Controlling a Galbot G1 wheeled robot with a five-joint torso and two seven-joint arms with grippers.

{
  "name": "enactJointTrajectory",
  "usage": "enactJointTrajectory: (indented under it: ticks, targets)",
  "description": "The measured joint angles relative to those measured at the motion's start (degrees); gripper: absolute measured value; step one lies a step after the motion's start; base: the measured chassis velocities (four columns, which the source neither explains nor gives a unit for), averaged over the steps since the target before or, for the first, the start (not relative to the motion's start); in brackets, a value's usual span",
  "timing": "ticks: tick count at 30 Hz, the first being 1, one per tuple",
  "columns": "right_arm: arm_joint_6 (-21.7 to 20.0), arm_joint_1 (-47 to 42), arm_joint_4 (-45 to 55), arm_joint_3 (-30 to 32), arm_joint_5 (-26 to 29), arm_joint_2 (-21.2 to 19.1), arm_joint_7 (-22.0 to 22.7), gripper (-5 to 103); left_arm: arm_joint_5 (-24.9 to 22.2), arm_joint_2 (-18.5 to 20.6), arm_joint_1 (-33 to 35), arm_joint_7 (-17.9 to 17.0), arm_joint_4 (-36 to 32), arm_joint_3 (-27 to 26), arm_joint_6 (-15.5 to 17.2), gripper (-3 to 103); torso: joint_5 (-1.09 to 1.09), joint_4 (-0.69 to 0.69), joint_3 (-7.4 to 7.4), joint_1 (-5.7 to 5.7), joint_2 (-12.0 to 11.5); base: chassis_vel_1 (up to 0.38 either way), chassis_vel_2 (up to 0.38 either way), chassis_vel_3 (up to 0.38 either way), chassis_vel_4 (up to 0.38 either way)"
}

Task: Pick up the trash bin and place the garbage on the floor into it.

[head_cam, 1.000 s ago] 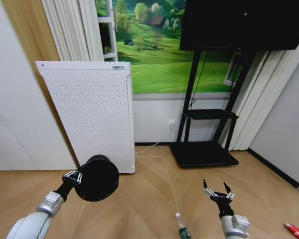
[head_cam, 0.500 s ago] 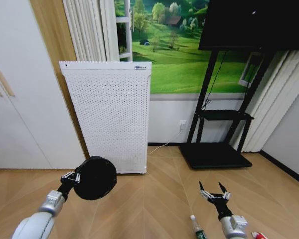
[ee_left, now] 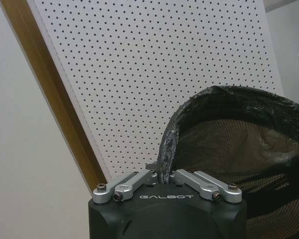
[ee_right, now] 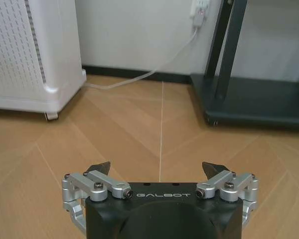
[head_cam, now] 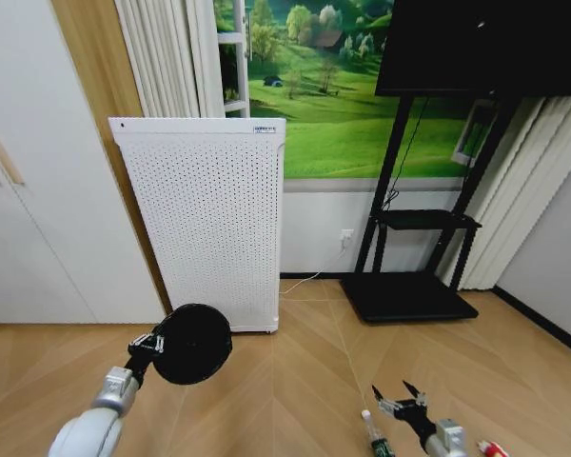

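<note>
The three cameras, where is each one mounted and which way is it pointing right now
Head view: on the head, facing forward and down at the white perforated appliance; left gripper, right gripper.
Left wrist view: on the left wrist, facing the trash bin.
Right wrist view: on the right wrist, facing the floor.
All share the appliance.

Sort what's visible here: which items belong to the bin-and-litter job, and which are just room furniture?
Job items:
- trash bin, rim clamped in the left gripper
- bottle on the floor
- red-and-white wrapper on the floor
- right gripper, open, beside the bottle

Just standing about:
- white perforated appliance
- black TV stand
- power cord
</note>
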Motion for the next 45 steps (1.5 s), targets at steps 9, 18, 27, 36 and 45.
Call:
enactJointTrajectory:
  ticks: [9, 18, 27, 36, 45]
  targets:
    - [-0.06, 6.62, -10.28, -7.37, -2.15, -0.74, 0.77, 100, 0.59, -0.34, -1.42, -0.26, 1.01, 2.59, 0.31, 3, 0.01, 0.00, 0.00, 0.00, 0.00, 0.000, 0.000, 0.000, 0.000]
    - [-2.77, 12.67, -16.17, -16.06, 3.61, -2.49, 5.64, 100, 1.29, -0.92, -2.55, -0.42, 1.98, 5.02, 0.78, 3, 0.00, 0.00, 0.00, 0.00, 0.00, 0.000, 0.000, 0.000, 0.000]
    - [-4.63, 13.95, -19.39, -20.30, 4.53, -2.80, 8.34, 100, 1.87, -1.78, -3.13, -0.55, 2.95, 5.63, 0.74, 3, 0.00, -0.01, 0.00, 0.00, 0.00, 0.000, 0.000, 0.000, 0.000]
    - [-6.07, 15.62, -22.61, -22.97, 6.34, -1.93, 10.94, 100, 2.45, -2.85, -3.10, -0.58, 3.46, 6.04, 0.42, 3, -0.01, 0.00, 0.00, 0.00, 0.00, 0.000, 0.000, 0.000, 0.000]
    - [-5.80, 18.45, -28.15, -26.26, 5.29, -0.59, 11.07, 100, 3.01, -3.44, -2.92, -0.58, 4.37, 6.18, -0.58, 3, 0.00, 0.00, 0.00, 0.00, 0.00, 0.000, 0.000, 0.000, 0.000]
